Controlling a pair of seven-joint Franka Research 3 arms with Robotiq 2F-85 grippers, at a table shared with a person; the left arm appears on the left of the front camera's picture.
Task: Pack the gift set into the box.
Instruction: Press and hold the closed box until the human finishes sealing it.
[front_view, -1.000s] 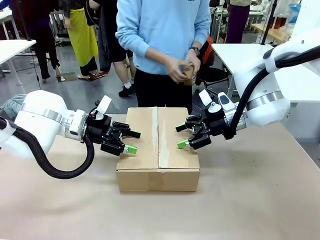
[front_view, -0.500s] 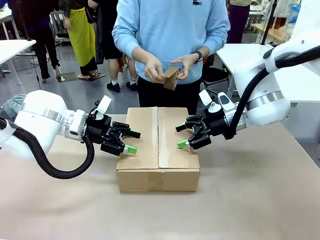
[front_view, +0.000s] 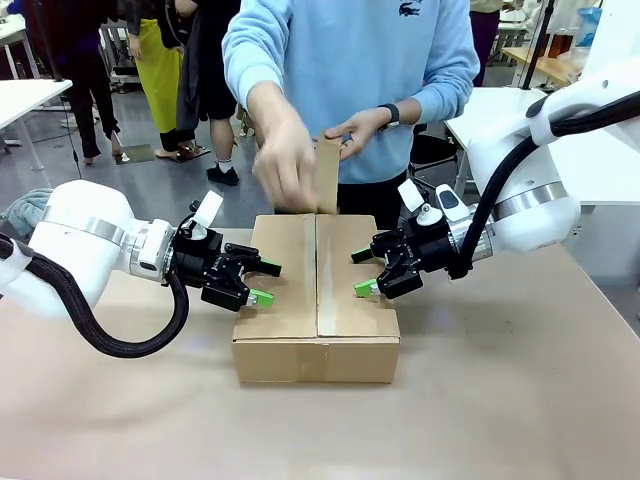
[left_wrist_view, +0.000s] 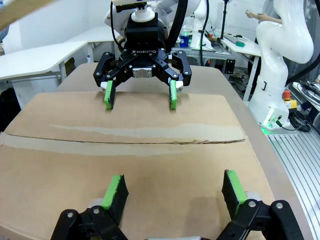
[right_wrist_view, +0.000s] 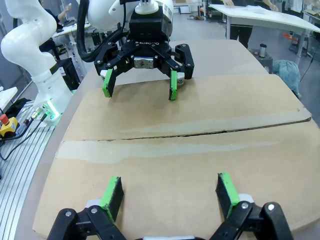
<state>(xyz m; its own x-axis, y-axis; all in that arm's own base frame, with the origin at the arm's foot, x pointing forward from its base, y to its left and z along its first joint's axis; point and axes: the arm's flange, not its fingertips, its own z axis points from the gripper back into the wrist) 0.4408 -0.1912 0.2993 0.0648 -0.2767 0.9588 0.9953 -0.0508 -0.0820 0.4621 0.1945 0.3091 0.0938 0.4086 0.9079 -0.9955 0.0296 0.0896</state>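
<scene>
- You have the box (front_view: 316, 290) in the middle of the table (front_view: 500, 400), its two top flaps lying shut with a seam running down the centre.
- Your left gripper (front_view: 255, 282) hovers at the box's left edge, jaws spread wide and holding nothing.
- Your right gripper (front_view: 362, 271) mirrors it at the right edge, jaws equally wide and empty; each wrist view shows the other gripper facing it across the flaps.
- The person's hands (front_view: 285, 165) hold a thin brown piece upright just above the far edge of the box; you cannot tell what it is.
- Judged from the flaps, packing looks done or nearly so; sealing appears to remain.
</scene>
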